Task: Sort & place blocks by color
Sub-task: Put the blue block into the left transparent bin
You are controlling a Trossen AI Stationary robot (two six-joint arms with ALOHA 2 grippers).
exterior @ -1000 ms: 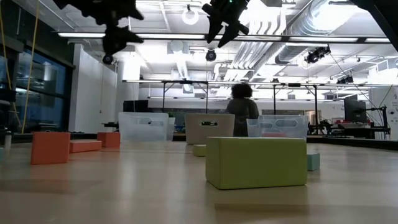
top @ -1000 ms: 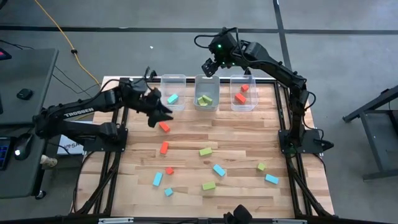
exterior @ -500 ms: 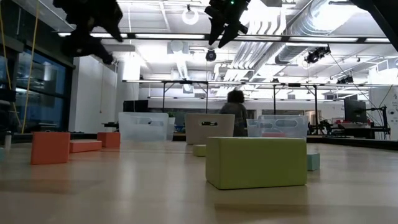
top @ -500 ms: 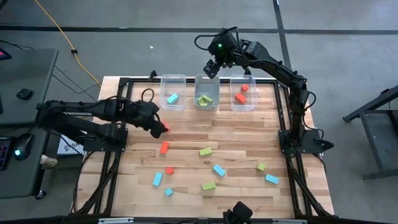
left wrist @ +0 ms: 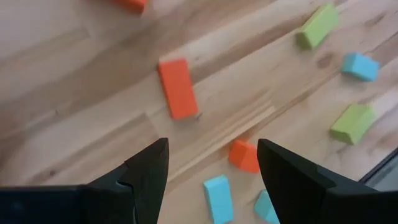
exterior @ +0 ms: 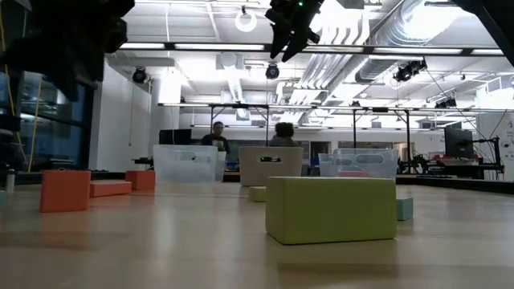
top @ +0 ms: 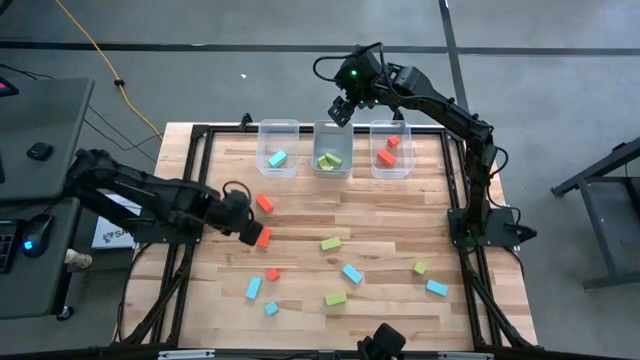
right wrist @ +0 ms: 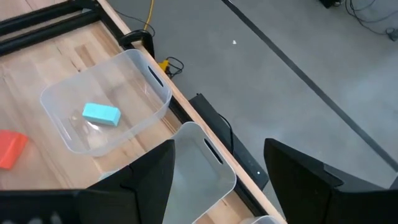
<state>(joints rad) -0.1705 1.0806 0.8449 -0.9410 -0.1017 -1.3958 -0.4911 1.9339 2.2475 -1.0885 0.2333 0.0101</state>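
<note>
Near the left edge of the bench, your left gripper hangs low with its fingers spread and nothing between them, just beside a red bar. The left wrist view shows this bar lying flat on the wood ahead of the open fingers, with a small red cube and blue blocks nearer. Along the far edge stand three clear bins: the left bin holds one blue block, the middle bin green blocks, the right bin red blocks. Your right gripper waits high above the far edge, by the middle bin, fingers apart and empty.

The step in hand appears to be the approach to a red block. Next, you would centre the fingers over the small red cube, lower, close, then carry it to the right bin. About eleven blocks remain loose, most toward the near edge.
</note>
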